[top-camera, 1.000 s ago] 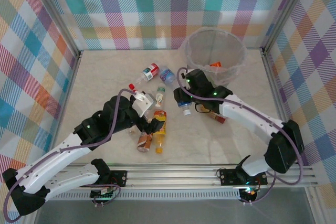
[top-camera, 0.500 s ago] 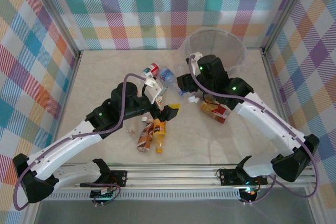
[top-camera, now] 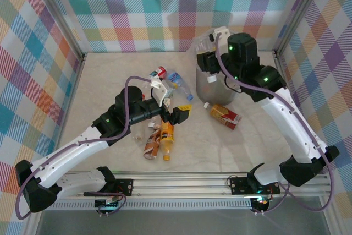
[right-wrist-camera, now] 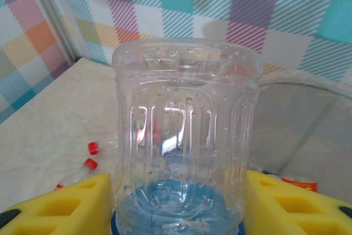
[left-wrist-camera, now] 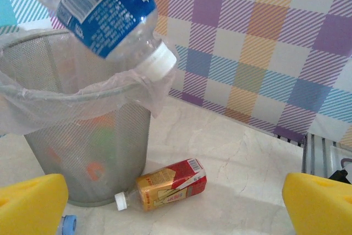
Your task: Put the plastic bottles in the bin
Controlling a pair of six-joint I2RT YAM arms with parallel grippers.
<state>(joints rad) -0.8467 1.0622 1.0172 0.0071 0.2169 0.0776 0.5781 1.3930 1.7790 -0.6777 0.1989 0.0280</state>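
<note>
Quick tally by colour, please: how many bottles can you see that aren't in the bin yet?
Red-label bottles: 2
Blue-label bottle, held by the right gripper: 1
Clear bottle with blue cap: 1
Orange bottle: 1
Brown-label bottle: 1
Total: 6 in plain view; the left arm may hide more.

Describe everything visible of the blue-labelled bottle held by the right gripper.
This small clear plastic bottle has a blue label, a white screw cap and a ribbed, dimpled body. The right gripper clamps it between yellow fingers, so it hangs tilted, cap downward, over the rim of the grey mesh bin with a clear liner. Whether the cap touches the liner cannot be told.
</note>
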